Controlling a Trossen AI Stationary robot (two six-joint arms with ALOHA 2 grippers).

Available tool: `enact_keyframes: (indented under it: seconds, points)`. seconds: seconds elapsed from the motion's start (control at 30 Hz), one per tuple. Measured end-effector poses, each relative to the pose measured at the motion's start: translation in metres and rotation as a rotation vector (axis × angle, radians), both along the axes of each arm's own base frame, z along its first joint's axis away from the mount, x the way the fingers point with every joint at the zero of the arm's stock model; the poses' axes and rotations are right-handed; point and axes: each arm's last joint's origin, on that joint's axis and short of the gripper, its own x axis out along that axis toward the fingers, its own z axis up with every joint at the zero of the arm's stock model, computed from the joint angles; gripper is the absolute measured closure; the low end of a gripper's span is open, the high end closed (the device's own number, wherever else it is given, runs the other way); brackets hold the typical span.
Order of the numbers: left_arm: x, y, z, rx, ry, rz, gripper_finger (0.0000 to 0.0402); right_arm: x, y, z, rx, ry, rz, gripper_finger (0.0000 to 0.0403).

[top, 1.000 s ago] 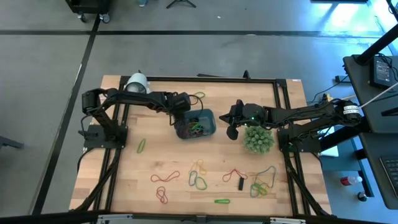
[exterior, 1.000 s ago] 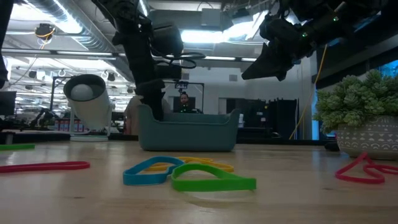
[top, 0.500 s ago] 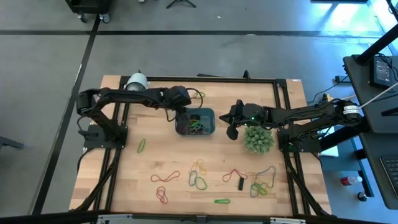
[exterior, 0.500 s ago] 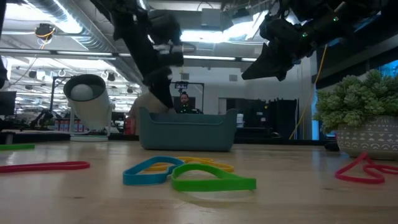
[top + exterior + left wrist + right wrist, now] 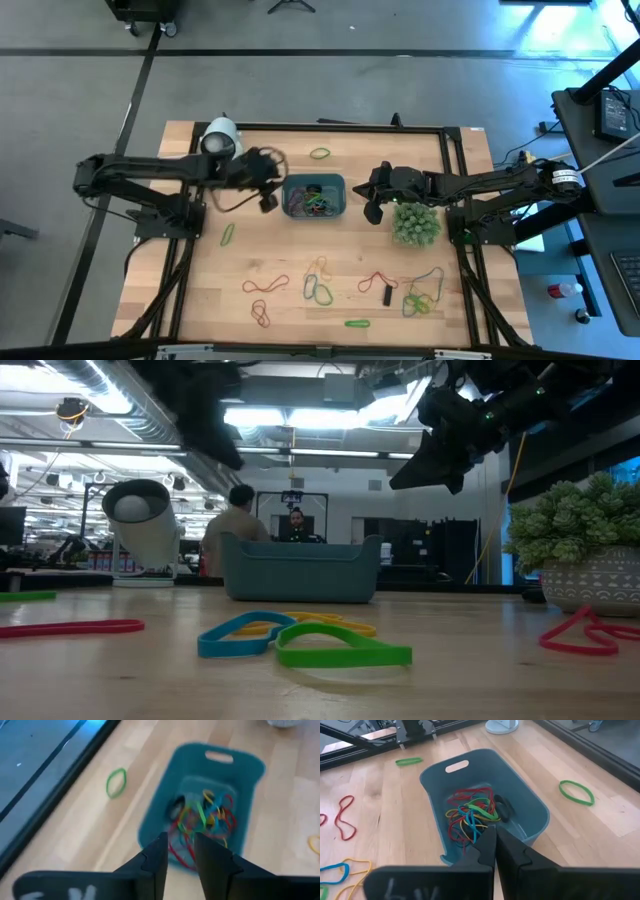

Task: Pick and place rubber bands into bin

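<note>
**Teal bin holds a tangle of bands, both arms off to its sides**

Teal plastic, shallow and round-cornered, the bin sits near the back middle of the wooden table. Inside it lies a heap of rubber bands, red, yellow, green, blue and one dark.

More loops lie loose on the boards: a green band just behind the bin, another green one toward the left, and a scatter of red, yellow, blue and green bands along the front.

Just left of the bin hangs the left gripper, its fingers a narrow gap apart with nothing between them. On the other side the right gripper hovers above the table, jaws pressed together and empty.

A spiky green plant stands beside the right gripper. A white domed object rests at the back left.
</note>
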Motion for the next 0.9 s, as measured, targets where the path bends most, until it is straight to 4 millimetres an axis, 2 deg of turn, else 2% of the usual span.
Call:
enact_keyframes:
  seconds: [0.2, 0.3, 0.4, 0.6, 0.73, 0.9]
  points:
    - [-0.033, -0.037, -0.036, -0.036, -0.048, 0.009, 0.0357, 0.0, 0.0, 0.001, -0.002, -0.008, 0.001, 0.0391]
    - [-0.046, -0.049, -0.056, -0.052, -0.069, -0.008, 0.0388, 0.002, 0.0, 0.004, -0.003, -0.024, 0.001, 0.0393]
    - [-0.054, -0.057, -0.072, -0.083, -0.084, -0.028, 0.0397, 0.005, 0.008, 0.013, 0.012, 0.012, 0.017, 0.0399]
    - [-0.058, -0.059, -0.088, -0.089, -0.105, -0.043, 0.04, 0.002, 0.048, 0.046, 0.022, 0.216, -0.038, 0.0401]
    - [-0.055, -0.057, -0.087, -0.067, -0.14, -0.063, 0.0399, -0.011, 0.083, 0.065, 0.145, 0.301, -0.066, 0.0401]
    - [-0.053, -0.057, -0.086, -0.03, -0.172, -0.1, 0.0401, -0.03, 0.131, 0.065, 0.311, 0.437, -0.124, 0.0402]
